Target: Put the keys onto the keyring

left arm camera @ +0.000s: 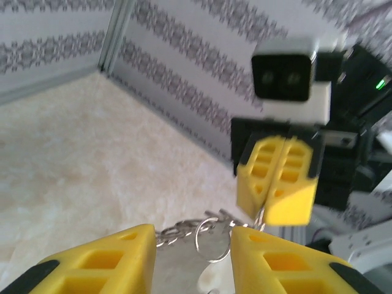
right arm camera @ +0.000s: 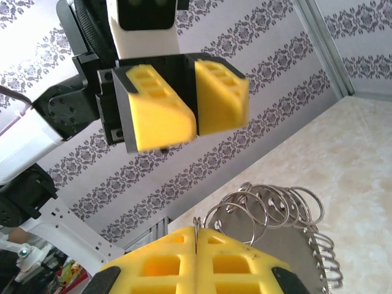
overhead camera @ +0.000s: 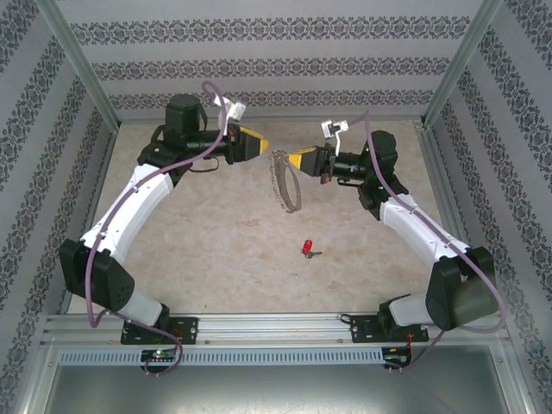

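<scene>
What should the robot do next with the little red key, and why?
Probably leave it on the table for now and close the left gripper on the keyring. The right gripper is shut on the keyring, holding it up, while the left one is open and empty and the key lies alone on the table.

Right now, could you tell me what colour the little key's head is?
Bright red, on the tiny grey-bladed metal key; clearest in the top external view.
</scene>
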Tool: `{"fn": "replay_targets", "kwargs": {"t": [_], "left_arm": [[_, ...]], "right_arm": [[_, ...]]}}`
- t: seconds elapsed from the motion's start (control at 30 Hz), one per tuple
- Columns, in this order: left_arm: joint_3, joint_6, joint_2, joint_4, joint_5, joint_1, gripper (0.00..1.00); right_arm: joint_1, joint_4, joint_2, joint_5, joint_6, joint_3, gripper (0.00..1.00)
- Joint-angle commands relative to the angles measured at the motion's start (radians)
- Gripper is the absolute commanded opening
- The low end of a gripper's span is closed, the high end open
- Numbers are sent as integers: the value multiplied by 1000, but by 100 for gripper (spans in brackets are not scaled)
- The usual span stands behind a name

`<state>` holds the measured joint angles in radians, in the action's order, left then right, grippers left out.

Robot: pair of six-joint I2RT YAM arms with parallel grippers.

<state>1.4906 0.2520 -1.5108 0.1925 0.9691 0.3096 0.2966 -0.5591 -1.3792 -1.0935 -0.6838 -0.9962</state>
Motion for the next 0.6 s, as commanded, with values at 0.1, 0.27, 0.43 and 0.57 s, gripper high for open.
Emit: {"fn": "replay_targets", "kwargs": {"t": [0.1,0.27,0.43,0.57], "left_arm": [[-76,308,39,-434,117,6,30],[-119,376,43,-536,134,20,24],[-135,369,43,-551,143,60,23],[-131,345,39,-529,145,83,22]], "right_arm": [[-4,-103,5,12,12,-68,0],[6,-130,-9,48,-12,-95,0],[9,-140,-21,70,-27,-108,0],[11,-147,-27,73,-37,-110,0]]}}
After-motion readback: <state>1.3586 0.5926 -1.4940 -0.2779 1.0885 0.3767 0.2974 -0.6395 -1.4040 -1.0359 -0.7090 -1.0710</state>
